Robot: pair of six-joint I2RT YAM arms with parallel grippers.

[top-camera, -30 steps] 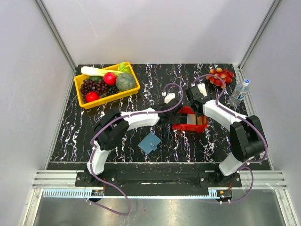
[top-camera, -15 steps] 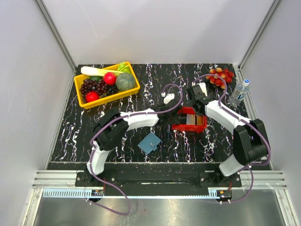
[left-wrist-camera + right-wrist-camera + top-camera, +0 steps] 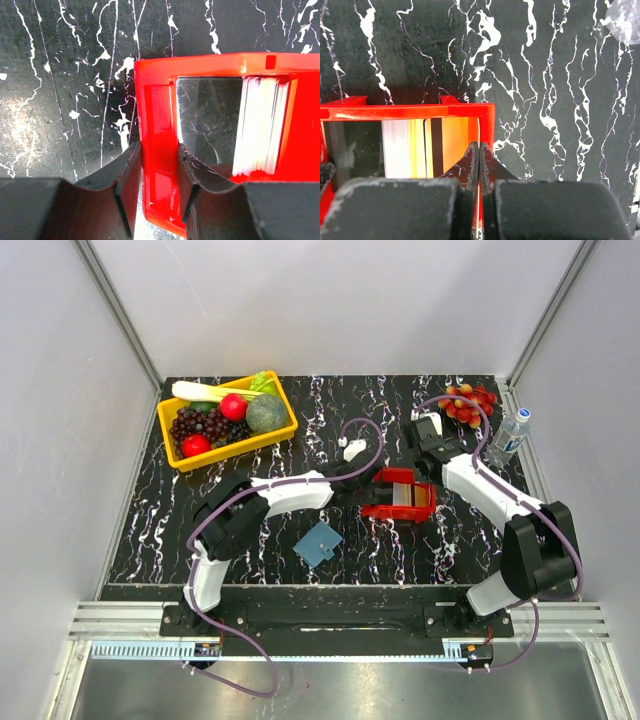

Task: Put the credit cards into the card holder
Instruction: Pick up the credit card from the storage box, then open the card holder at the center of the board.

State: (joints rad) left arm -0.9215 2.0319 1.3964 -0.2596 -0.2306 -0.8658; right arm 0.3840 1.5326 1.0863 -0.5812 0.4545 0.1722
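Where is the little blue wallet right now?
In the top view, the blue card holder lies on the black table, between the two arms, a bit left of the red tray and nearer the front edge.
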